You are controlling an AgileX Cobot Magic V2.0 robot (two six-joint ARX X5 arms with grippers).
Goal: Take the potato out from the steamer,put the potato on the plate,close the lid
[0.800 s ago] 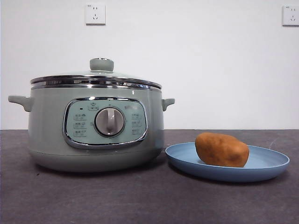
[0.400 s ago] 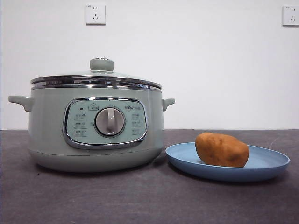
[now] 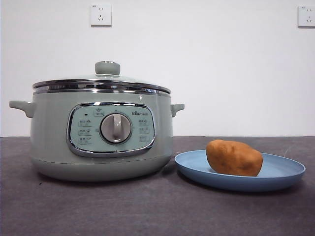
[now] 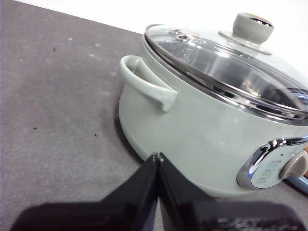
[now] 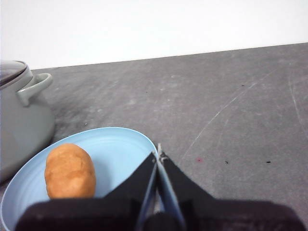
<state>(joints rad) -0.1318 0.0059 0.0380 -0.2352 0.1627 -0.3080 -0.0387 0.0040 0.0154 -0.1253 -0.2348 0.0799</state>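
Note:
The sage-green steamer (image 3: 101,135) stands on the left of the table, and its glass lid (image 3: 101,83) with a green knob sits closed on top. To its right, the orange-brown potato (image 3: 234,158) lies on the light-blue plate (image 3: 283,172). My left gripper (image 4: 158,157) is shut and empty, hovering beside the steamer (image 4: 202,120) near its side handle. My right gripper (image 5: 158,155) is shut and empty too, held over the plate's (image 5: 115,149) rim, a short way from the potato (image 5: 70,171). Neither arm shows in the front view.
The dark grey tabletop (image 3: 157,211) runs in front of the pot and plate. A white wall with two sockets (image 3: 100,14) stands behind.

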